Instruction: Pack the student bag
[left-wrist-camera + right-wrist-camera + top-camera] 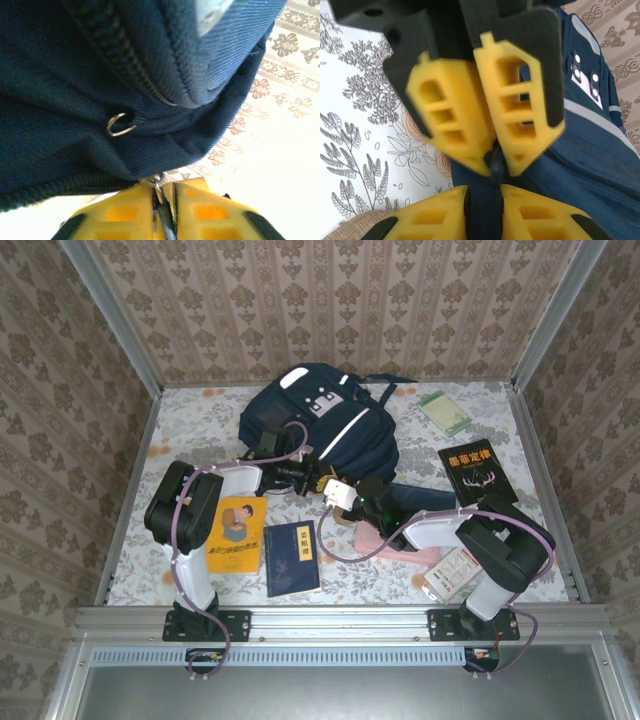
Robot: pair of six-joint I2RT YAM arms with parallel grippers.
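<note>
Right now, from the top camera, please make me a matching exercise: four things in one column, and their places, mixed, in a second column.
Things:
1. student bag
2. orange book
3. black book
4. green booklet

Places:
A. near side, left
B. far side, right
C. far side, centre
D. right, midway back

Pairs: 1-C, 2-A, 3-D, 4-B.

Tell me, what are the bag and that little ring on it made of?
The bag looks like woven navy cloth, matte: fine diagonal ribs and stitched seams show. The ring is probably thin metal wire, shiny: it glints silver against the cloth.
</note>
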